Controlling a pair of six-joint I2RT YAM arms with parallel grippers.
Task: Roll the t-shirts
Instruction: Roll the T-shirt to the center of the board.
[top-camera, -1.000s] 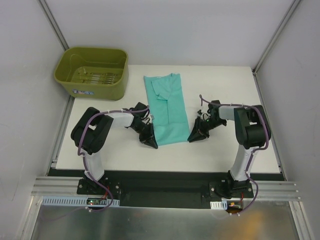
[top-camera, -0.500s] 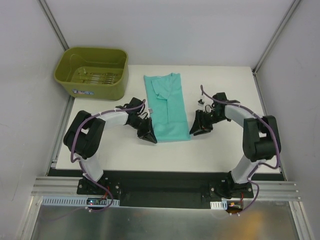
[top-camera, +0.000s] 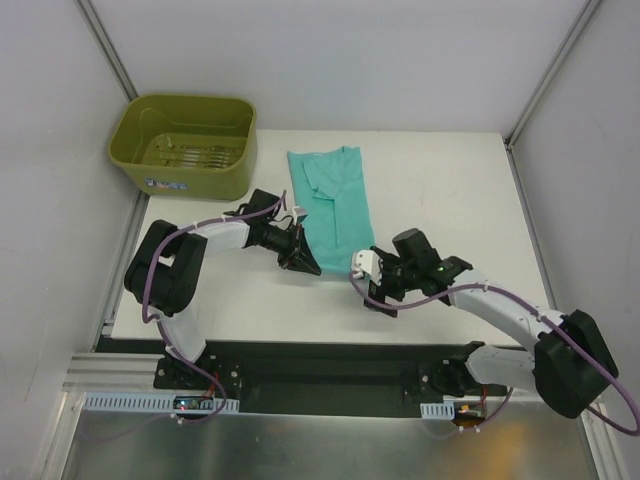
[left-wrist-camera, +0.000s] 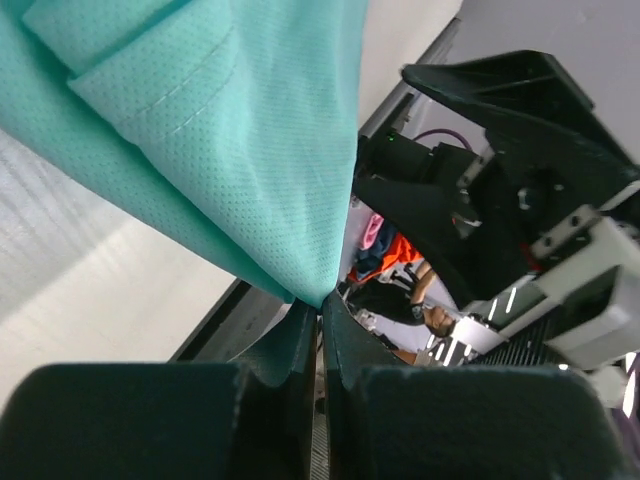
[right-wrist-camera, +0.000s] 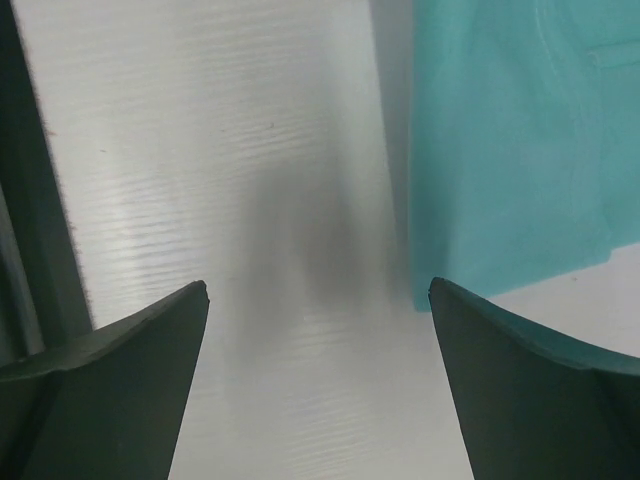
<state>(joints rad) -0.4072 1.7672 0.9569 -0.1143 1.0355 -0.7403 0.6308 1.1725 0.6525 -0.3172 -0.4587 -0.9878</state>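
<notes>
The teal-green t-shirt (top-camera: 335, 205) lies as a long folded strip in the middle of the white table (top-camera: 450, 190), collar end far. My left gripper (top-camera: 305, 263) is shut on its near left corner, and in the left wrist view the fabric (left-wrist-camera: 230, 130) runs up out of the closed fingertips (left-wrist-camera: 320, 305). My right gripper (top-camera: 372, 285) stands wide open just off the shirt's near right corner, holding nothing. Bare table shows between its fingers (right-wrist-camera: 318, 290) in the right wrist view, with the shirt's corner (right-wrist-camera: 510, 150) lying flat at upper right.
An olive-green tub (top-camera: 185, 140) stands at the far left corner of the table. The right arm's black gripper body (left-wrist-camera: 500, 200) shows close by in the left wrist view. Grey walls enclose the table on three sides.
The right gripper opened, let go of the shirt's near right corner and drew back toward the near edge. The left gripper, still shut, carried its corner a little farther away.
</notes>
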